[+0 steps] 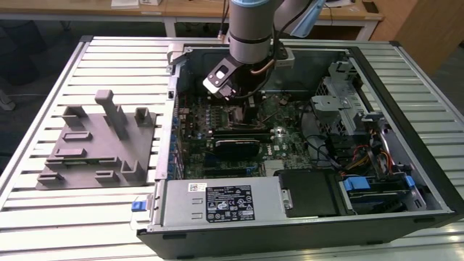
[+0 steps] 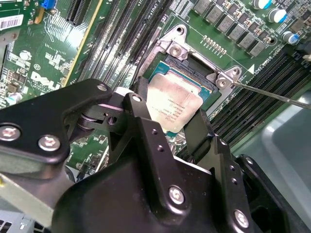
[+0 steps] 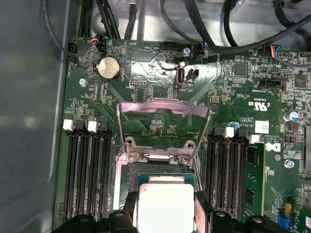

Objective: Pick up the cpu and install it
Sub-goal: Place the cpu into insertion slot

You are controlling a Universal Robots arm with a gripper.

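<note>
Small flat square cpu with a pale silvery metal top (image 2: 174, 108) is clamped between the black fingers (image 2: 197, 133) of the tool (image 2: 169, 112), directly over the open black metal-framed socket (image 2: 192, 63). Small dark print is carried on its lid. The grey arm (image 1: 250, 24) is pointed steeply down into the open computer case (image 1: 406, 109) on the slatted bench (image 1: 108, 60).

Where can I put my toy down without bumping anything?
The table is bare between the grey fixture and its edge at the exterior view's bottom left, and beyond the fixture at the top left. Inside the computer case it is crowded: the gripper holds the cpu over the motherboard.
</note>
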